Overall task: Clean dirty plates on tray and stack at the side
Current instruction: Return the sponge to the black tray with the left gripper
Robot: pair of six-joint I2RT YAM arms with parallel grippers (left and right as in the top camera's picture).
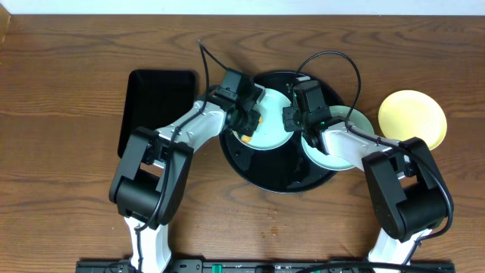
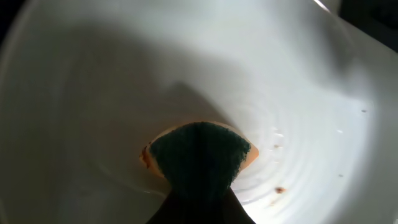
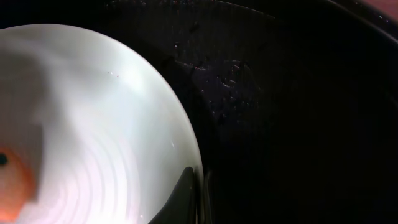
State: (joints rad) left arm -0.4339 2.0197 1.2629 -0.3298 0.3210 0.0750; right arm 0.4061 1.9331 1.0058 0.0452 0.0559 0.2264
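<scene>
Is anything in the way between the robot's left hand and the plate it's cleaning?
Nothing visible is in the way. The left gripper holds a green and orange sponge, and the sponge is pressed right against the pale plate, which sits on the black tray.

No writing, label, brand, number or sign can be read in any view: the plates (image 1: 270, 125), the tray (image 1: 265, 173) and the surface (image 1: 68, 91) all show plain, unmarked faces.
</scene>
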